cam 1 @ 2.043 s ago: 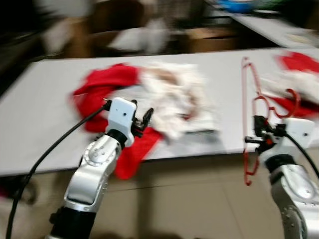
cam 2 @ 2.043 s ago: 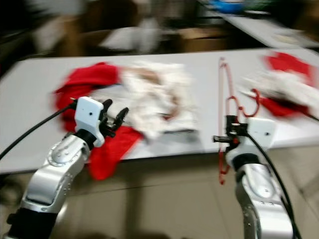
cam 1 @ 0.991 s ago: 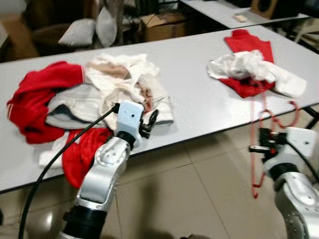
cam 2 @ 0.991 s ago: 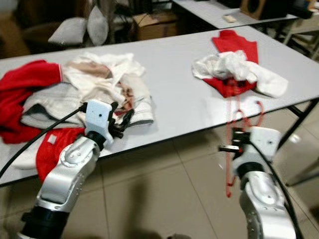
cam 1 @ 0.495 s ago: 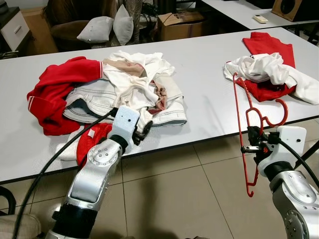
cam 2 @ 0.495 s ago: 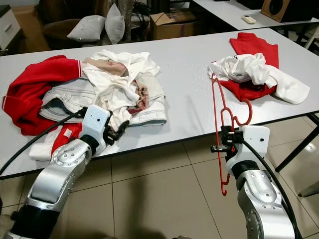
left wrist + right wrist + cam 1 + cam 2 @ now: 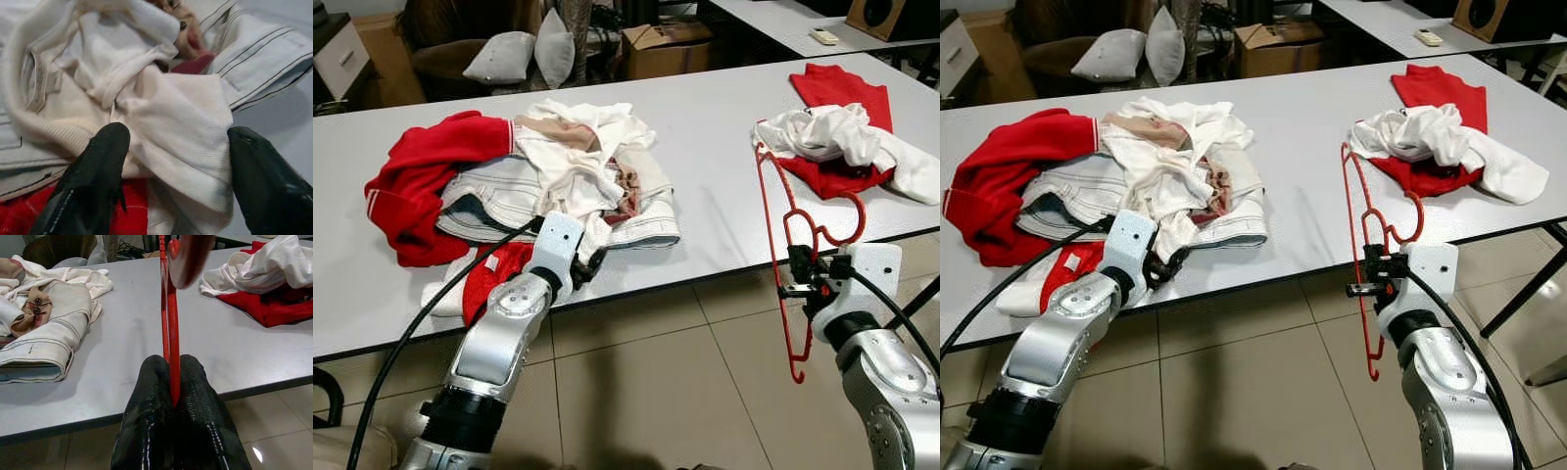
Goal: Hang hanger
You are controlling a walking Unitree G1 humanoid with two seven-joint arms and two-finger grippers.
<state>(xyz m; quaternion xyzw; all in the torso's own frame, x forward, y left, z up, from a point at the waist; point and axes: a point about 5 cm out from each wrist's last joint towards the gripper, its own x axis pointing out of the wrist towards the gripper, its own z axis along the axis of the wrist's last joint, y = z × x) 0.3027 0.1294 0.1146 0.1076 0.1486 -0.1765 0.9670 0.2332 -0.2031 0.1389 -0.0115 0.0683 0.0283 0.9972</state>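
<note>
Step in hand: carrying. The right gripper has its fingers clamped on the red hanger. The left gripper has its fingers apart around the white garment on the counter. Next move, as judged: locate a rail.

The left tool sits against the clothes heap, and from the head views its fingers are mostly hidden behind its white housing and the cloth. In the left wrist view the fingers run off the picture's edge, and the cloth between them hides whatever lies beneath.

In the right wrist view the red hanger is cut off by the picture's edge, and its nearest part is a blurred red shape.

The bench runs past the picture's edge on both sides. A small object on the far bench is too small to identify.
</note>
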